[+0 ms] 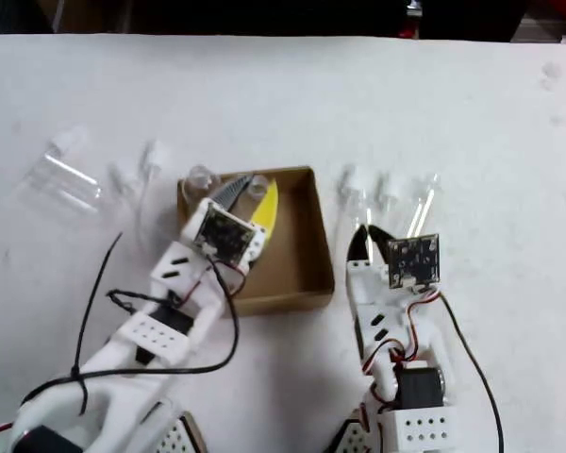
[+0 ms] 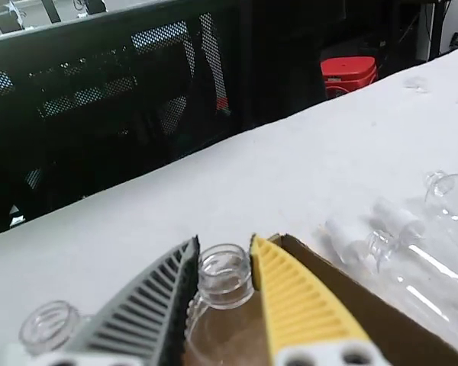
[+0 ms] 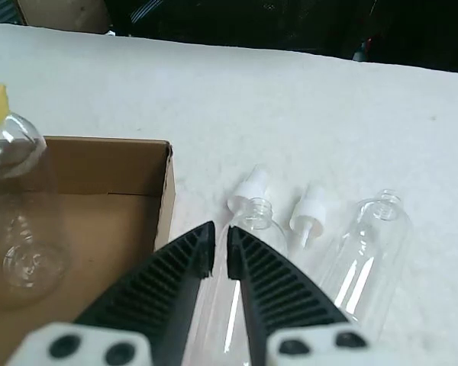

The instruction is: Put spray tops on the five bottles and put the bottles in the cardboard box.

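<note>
Seen from above, the cardboard box [image 1: 302, 255] lies near the middle of the white table [image 1: 283, 94]. The left arm comes in over it from 7 o'clock. The left gripper [image 2: 223, 248] is closed on a bottle [image 2: 225, 278], its grey and yellow fingers pressed to either side of the open, capless neck. That bottle is inside the box towards the 12 o'clock wall; whether it touches the floor cannot be told. A second open bottle [image 2: 49, 324] stands at the box's 11 o'clock corner, just beside the grey finger. The rest of the box floor, towards 3 and 5 o'clock, is bare cardboard. The right gripper [image 3: 220, 232] hangs at 3 o'clock from the box, just outside its wall, the black fingers drawn nearly together with only a sliver between them and nothing in it. Under and beyond its tips, at 12 o'clock, a clear bottle [image 3: 252, 225] lies with a spray top [image 3: 252, 187] at its neck. Beside that are another spray top [image 3: 309, 213] and a further open bottle [image 3: 370, 244]. At 10 o'clock from the box another bottle [image 1: 71, 179] lies near small white tops. Broad bare table runs to the far edge at 12 o'clock.
</note>
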`<action>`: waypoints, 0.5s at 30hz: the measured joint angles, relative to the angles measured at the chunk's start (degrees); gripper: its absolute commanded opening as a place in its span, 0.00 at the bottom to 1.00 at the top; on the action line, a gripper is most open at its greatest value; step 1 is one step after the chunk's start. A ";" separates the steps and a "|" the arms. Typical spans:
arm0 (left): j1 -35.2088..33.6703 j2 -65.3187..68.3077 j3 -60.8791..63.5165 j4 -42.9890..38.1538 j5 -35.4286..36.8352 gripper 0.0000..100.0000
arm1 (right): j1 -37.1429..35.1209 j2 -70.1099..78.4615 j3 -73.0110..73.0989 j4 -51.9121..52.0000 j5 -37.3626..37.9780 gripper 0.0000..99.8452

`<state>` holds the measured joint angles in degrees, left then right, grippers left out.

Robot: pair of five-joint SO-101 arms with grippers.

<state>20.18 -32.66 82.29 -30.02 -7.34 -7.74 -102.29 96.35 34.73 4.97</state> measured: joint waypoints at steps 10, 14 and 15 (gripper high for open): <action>0.09 7.56 0.26 -11.16 0.00 0.02 | 0.00 0.00 0.00 0.00 0.00 0.02; 0.09 7.74 1.23 -12.57 0.00 0.02 | 0.00 0.00 0.00 0.00 0.00 0.02; 0.09 7.74 1.49 -12.92 0.00 0.02 | 0.00 0.00 0.00 0.00 0.00 0.02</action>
<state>20.26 -24.92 83.78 -42.95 -7.34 -7.74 -102.29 96.35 34.73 4.97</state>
